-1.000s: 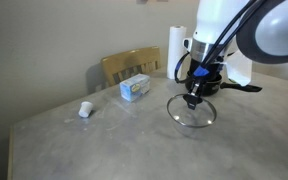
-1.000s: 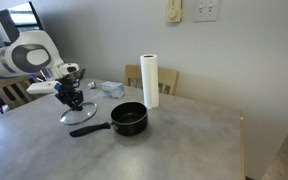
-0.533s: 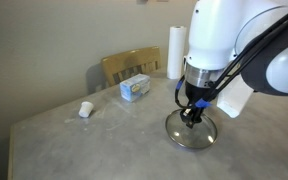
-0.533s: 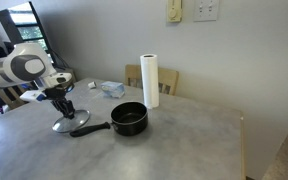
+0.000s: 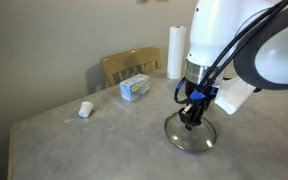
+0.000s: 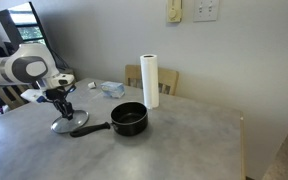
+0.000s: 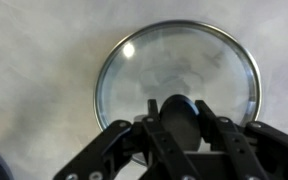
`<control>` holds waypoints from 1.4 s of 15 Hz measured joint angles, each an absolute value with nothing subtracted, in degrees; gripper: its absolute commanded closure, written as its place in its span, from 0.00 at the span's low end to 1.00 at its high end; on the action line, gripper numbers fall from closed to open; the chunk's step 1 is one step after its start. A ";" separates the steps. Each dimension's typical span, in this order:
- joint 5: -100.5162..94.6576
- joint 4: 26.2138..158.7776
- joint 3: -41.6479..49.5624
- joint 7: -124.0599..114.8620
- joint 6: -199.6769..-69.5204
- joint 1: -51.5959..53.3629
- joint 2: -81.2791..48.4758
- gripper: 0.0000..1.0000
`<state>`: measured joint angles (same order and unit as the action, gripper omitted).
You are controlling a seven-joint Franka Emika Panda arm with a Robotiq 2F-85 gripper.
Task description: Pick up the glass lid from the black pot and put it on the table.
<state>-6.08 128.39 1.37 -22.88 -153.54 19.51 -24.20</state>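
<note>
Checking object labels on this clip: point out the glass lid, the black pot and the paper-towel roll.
glass lid [image 7: 174,60]: wrist view, clear glass just above the knob.
black pot [image 6: 129,124]: in an exterior view, front wall.
paper-towel roll [image 6: 150,80]: in an exterior view, middle of the roll's side.

The glass lid [image 6: 69,124] lies flat on the table [image 6: 179,148], a clear round disc with a metal rim. In the wrist view its black centre knob sits at 6 o'clock on the disc, gripped between the fingers of the gripper [image 7: 180,118]. The black pot [image 6: 130,119] stands upright and uncovered. Its long handle points to about 8 o'clock, and the tip lies just beside the lid. The tabletop is grey and mottled.
</note>
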 measured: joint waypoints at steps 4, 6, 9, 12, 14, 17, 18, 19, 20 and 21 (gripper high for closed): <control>-8.63 128.44 1.70 -22.21 -152.73 19.26 -23.11 0.02; -9.50 128.62 1.61 -20.08 -151.26 19.22 -20.89 0.00; -9.84 129.00 0.27 -14.78 -146.88 18.39 -15.39 0.00; -5.93 129.55 -3.43 -5.31 -142.53 15.45 -9.40 0.00; -4.58 129.83 -4.52 -2.56 -140.64 14.47 -6.90 0.00; -4.56 130.47 -4.65 -2.24 -140.53 14.33 -6.36 0.00; -4.56 130.61 -4.67 -2.24 -140.53 14.33 -6.40 0.00; -4.56 130.68 -4.68 -2.24 -140.53 14.33 -6.40 0.00; -4.56 130.70 -4.68 -2.23 -140.53 14.33 -6.40 0.00; -4.56 130.70 -4.68 -2.23 -140.53 14.33 -6.40 0.00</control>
